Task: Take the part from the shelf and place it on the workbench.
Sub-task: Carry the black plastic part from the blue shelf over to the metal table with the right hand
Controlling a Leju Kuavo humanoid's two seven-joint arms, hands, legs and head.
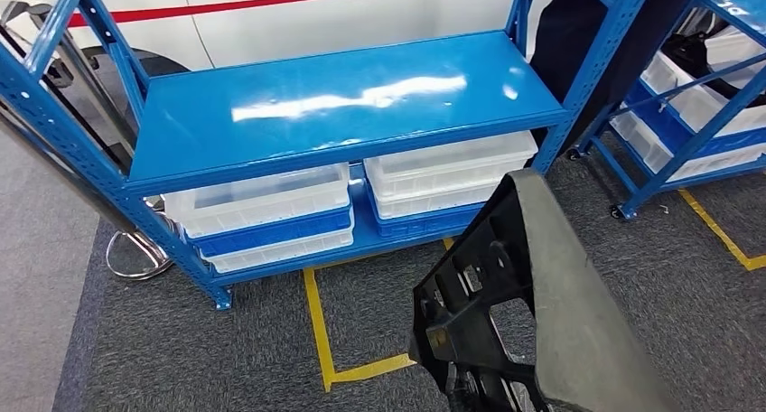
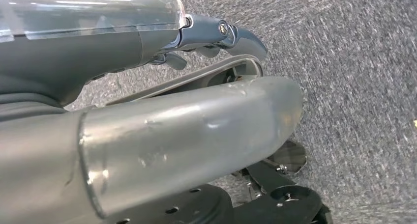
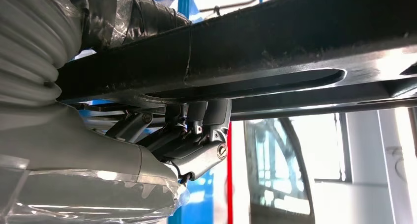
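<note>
The part (image 1: 533, 313) is a large black plastic frame with a grey outer face. It stands tilted in the lower right of the head view, lifted off the blue shelf (image 1: 343, 96), whose top board is bare. In the right wrist view my right hand (image 3: 192, 135) grips a black bar of the part (image 3: 295, 52), fingers curled up around it. My left hand (image 2: 216, 35) hangs over the grey carpet with nothing in it and its fingers stretched out.
White and blue bins (image 1: 271, 213) fill the shelf's lower level. A second blue rack with bins (image 1: 695, 105) stands at the right. Yellow floor tape (image 1: 318, 331) marks the grey carpet in front. A white vehicle with a red stripe (image 1: 271, 5) is behind the shelf.
</note>
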